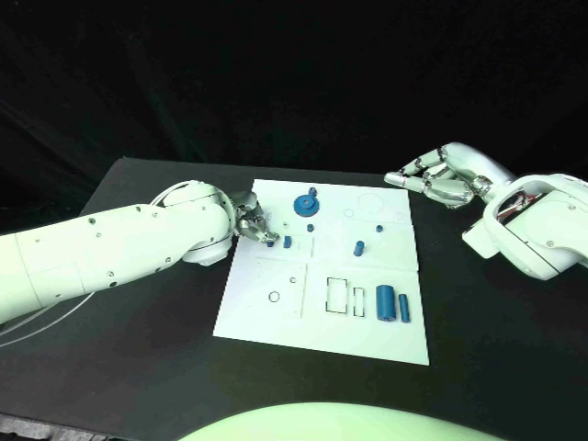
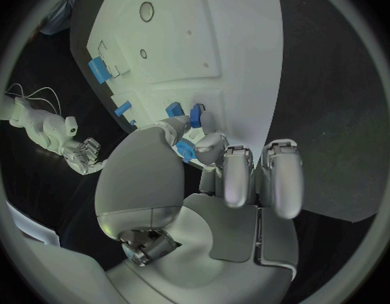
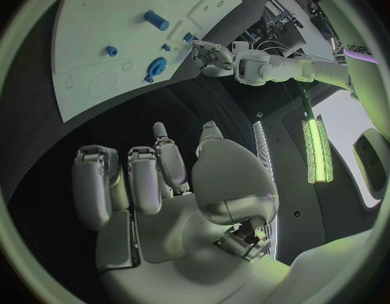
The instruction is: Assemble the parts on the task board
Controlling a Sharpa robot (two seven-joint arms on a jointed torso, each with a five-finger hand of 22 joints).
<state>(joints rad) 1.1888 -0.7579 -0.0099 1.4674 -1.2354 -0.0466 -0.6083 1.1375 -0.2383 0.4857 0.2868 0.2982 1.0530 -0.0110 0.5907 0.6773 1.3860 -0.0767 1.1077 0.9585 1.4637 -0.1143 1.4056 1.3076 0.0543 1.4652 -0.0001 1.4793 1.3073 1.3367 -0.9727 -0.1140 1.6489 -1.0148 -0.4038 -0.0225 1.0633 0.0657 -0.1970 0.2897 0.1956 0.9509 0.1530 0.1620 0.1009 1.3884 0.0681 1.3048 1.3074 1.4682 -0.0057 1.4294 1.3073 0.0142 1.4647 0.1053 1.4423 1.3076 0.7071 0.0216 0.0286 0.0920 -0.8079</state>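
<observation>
On the black table [image 1: 135,303] lies the white task board [image 1: 323,276]; the left hand [image 1: 254,223] seemingly pinches a blue part [image 2: 185,150], while the right hand [image 1: 434,181] hovers, fingers curled, empty.

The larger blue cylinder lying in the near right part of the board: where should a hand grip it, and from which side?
Grip the larger blue cylinder across its middle, coming straight down from above. It lies flat on the task board with its long axis running near to far, so fingers should close on its left and right flanks. A slimmer blue piece lies close on its right, leaving little room there.
</observation>
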